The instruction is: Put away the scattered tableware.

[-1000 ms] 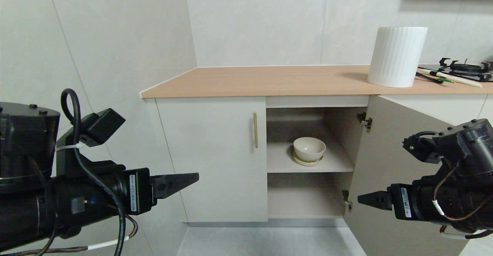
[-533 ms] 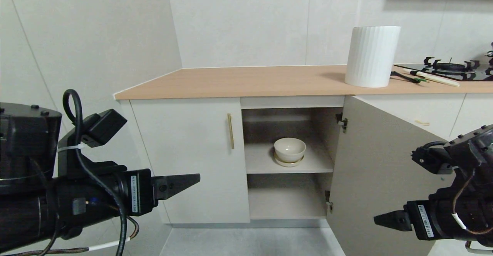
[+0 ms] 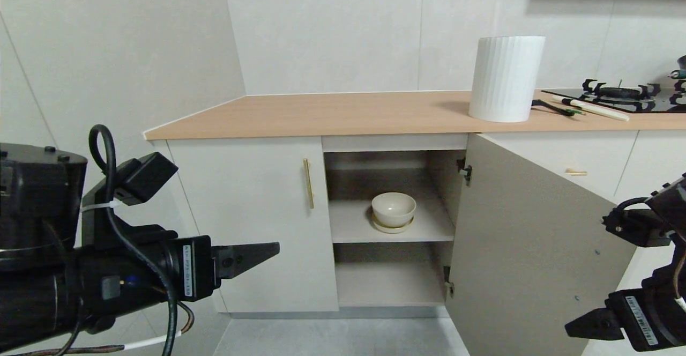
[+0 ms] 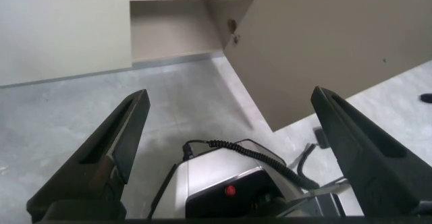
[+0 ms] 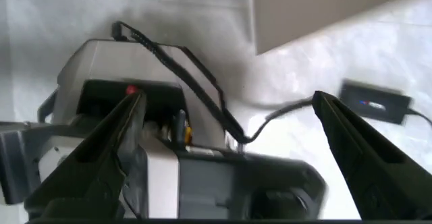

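A cream bowl (image 3: 394,208) sits on a small plate (image 3: 392,228) on the upper shelf of the cabinet, whose right door (image 3: 514,238) hangs open. Cream chopsticks (image 3: 592,109) and a dark utensil (image 3: 557,109) lie on the wooden countertop (image 3: 332,115) beside the stove. My left gripper (image 3: 268,250) hovers low at the left, in front of the shut cabinet door, well short of the shelf. Its fingers (image 4: 115,150) stand wide apart with nothing between them. My right gripper (image 3: 576,328) is low at the right, in front of the inner face of the open door, open and empty (image 5: 229,150).
A tall white ribbed canister (image 3: 506,77) stands on the countertop near the chopsticks. A gas stove (image 3: 621,90) is at the far right. The left door has a brass handle (image 3: 308,183). A tiled wall closes the left side. The lower shelf (image 3: 388,286) is bare.
The whole head picture has shifted left, so the camera moved. My right gripper has dropped lower and farther right in the picture. The left gripper has moved a short way at the same height.
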Controlling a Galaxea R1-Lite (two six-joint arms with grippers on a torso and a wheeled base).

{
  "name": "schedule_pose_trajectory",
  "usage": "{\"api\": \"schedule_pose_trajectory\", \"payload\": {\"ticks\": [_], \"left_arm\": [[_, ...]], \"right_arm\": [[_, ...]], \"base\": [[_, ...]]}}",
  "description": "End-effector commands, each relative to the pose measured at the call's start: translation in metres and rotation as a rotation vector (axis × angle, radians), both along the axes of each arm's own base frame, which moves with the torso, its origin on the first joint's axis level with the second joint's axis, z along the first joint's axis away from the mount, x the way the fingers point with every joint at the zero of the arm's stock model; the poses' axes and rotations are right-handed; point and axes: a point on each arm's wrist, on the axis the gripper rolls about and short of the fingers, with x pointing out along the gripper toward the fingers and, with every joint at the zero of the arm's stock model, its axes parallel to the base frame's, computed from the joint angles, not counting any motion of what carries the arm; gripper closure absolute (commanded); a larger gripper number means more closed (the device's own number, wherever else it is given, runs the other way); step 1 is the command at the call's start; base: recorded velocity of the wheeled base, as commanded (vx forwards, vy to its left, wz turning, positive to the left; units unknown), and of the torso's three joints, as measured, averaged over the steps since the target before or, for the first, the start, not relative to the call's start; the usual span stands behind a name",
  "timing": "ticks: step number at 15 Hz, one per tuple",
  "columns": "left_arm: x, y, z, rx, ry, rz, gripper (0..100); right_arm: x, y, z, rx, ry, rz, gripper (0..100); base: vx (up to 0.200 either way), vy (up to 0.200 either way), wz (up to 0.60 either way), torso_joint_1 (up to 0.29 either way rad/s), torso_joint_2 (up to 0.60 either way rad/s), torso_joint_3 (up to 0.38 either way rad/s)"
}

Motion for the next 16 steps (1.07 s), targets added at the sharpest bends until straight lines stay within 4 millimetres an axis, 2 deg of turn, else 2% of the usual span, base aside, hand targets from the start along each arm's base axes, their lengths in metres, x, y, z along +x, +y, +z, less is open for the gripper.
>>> {"api": "schedule_pose_trajectory", "payload": {"ticks": [1, 4, 8, 9, 13, 16], "left_arm": [[0.001, 0.000, 0.000, 0.000, 0.001, 0.001, 0], [0.001, 0.000, 0.000, 0.000, 0.001, 0.001, 0], [0.001, 0.000, 0.000, 0.000, 0.001, 0.001, 0], [0.001, 0.000, 0.000, 0.000, 0.001, 0.001, 0], [0.001, -0.001, -0.001, 0.001, 0.002, 0.001, 0], [0.001, -0.001, -0.001, 0.001, 0.002, 0.001, 0]], "right_arm": [[-0.004, -0.006, 0.013, -0.009, -0.053, -0.031, 0], [-0.012, -0.017, 0.025, -0.054, -0.130, -0.082, 0], [-0.008, -0.032, 0.029, -0.102, -0.152, -0.181, 0], [-0.003, -0.047, 0.028, -0.166, -0.142, -0.225, 0], [0.013, -0.082, 0.018, -0.267, -0.054, -0.325, 0], [0.033, -0.096, 0.008, -0.272, -0.028, -0.393, 0]], "base": [[0.000, 0.000, 0.00, 0.000, 0.00, 0.000], [0.000, 0.000, 0.00, 0.000, 0.00, 0.000], [0.000, 0.000, 0.00, 0.000, 0.00, 0.000], [0.000, 0.000, 0.00, 0.000, 0.00, 0.000], [0.000, 0.000, 0.00, 0.000, 0.00, 0.000], [0.000, 0.000, 0.00, 0.000, 0.00, 0.000]]}}
